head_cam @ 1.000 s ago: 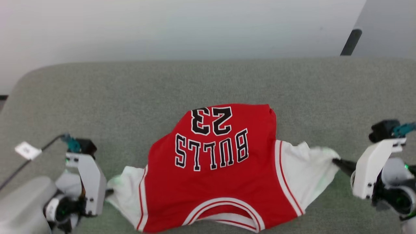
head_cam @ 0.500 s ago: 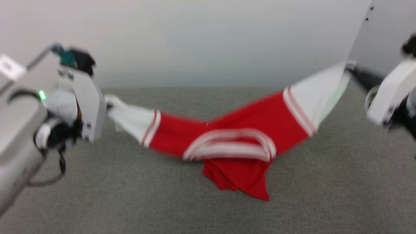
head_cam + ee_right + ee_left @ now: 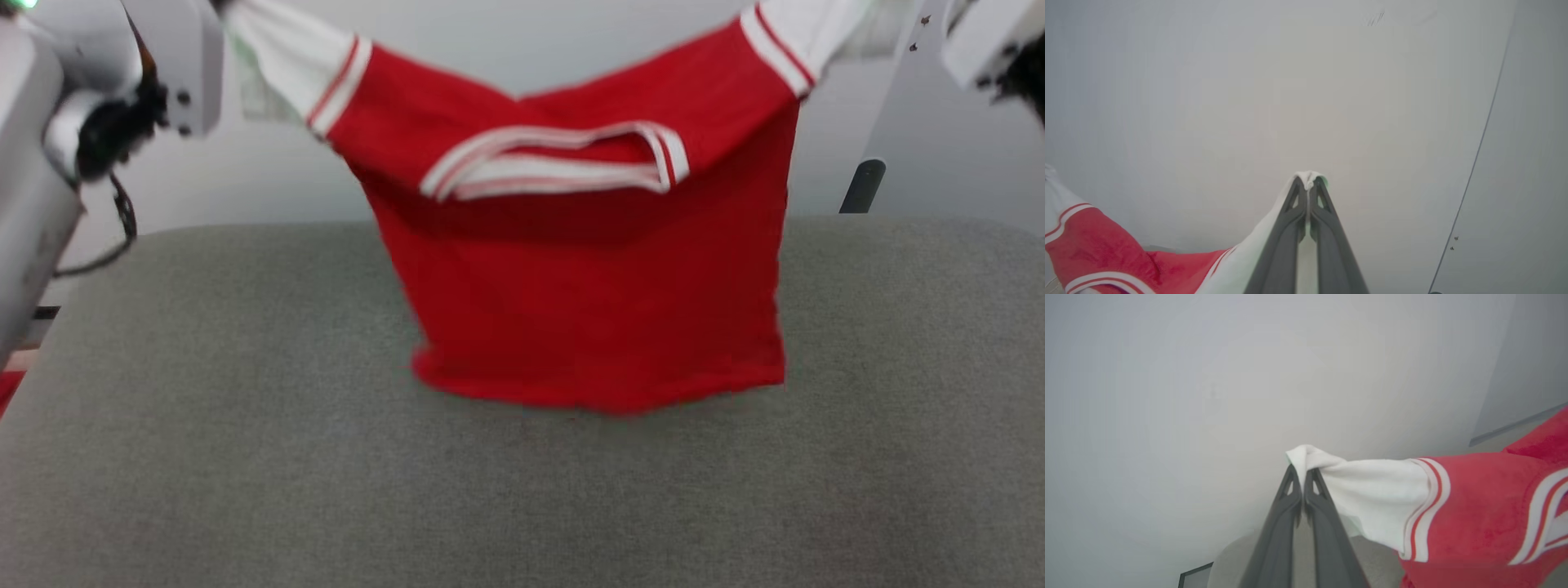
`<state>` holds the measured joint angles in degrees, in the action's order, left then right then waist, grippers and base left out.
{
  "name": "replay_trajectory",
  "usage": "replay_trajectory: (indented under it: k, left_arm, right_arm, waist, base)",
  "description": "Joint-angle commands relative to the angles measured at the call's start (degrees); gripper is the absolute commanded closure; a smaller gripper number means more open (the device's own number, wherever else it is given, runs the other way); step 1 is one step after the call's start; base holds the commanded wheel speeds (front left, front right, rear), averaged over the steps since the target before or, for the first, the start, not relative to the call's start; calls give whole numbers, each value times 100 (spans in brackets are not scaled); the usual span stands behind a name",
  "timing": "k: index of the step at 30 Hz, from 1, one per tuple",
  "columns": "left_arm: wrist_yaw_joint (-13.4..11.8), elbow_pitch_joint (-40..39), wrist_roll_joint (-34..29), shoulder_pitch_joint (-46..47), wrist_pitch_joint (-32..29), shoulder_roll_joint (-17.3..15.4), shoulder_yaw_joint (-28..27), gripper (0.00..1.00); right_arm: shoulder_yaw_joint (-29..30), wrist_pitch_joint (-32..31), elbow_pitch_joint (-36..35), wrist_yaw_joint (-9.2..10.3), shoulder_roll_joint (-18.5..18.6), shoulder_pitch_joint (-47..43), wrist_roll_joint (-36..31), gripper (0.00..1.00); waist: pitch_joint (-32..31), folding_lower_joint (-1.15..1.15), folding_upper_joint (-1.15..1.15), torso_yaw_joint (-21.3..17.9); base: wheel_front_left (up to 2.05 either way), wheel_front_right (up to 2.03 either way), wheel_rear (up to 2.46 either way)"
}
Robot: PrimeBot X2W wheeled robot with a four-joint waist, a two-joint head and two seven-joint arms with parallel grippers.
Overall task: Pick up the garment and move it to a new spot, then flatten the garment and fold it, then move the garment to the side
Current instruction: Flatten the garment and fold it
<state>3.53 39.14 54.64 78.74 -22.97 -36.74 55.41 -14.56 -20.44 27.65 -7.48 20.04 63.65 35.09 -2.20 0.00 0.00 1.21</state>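
The left gripper is up at the top left of the head view, its two dark fingers pressed together on the bunched tip of the jersey's left white sleeve. The red jersey hangs spread between the two arms above the middle of the grey padded surface, a plain red side facing the head camera. Its striped collar sags open near the top. The hem hangs low over the surface, nearer the far edge; the blur hides whether it touches. At the top right, the right gripper is likewise clamped tight on the end of the right white sleeve. A dark post stands beyond the far edge.
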Motion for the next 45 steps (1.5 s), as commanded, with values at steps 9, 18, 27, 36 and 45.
replay_trajectory:
  k: [9, 18, 27, 36, 45]
  left_arm:
    - [69, 1021, -370, 789, 1012, 405, -125, 100]
    - [192, 1595, -622, 1414, 1654, 711, -72, 100]
    - [-79, 1923, -905, 2607, 2695, 856, -278, 100]
    - [-152, 2189, -1059, 3842, 3439, 1062, -474, 100]
    - [-145, 2323, -1085, 4048, 3803, 1350, -771, 100]
  right_arm:
    - [-588, 882, 1147, -2, -76, 1106, 40, 100]
    - [-914, 1641, 1961, -2, -33, 1873, -6, 100]
    - [-826, 2859, 2675, -1, 103, 3155, -724, 100]
    - [-335, 3548, 3006, -1, 87, 4382, -1684, 100]
    - [270, 3556, 2202, -1, -224, 4244, -2921, 100]
  waist:
    - [134, 0, 0, -41]
    - [837, 0, 0, -57]
    - [2535, 0, 0, -74]
    - [4034, 0, 0, 9]
    - [5006, 0, 0, 205]
  base:
    - [0, 0, 0]
    - [0, 0, 0]
    - [0, 0, 0]
    - [0, 0, 0]
    - [0, 0, 0]
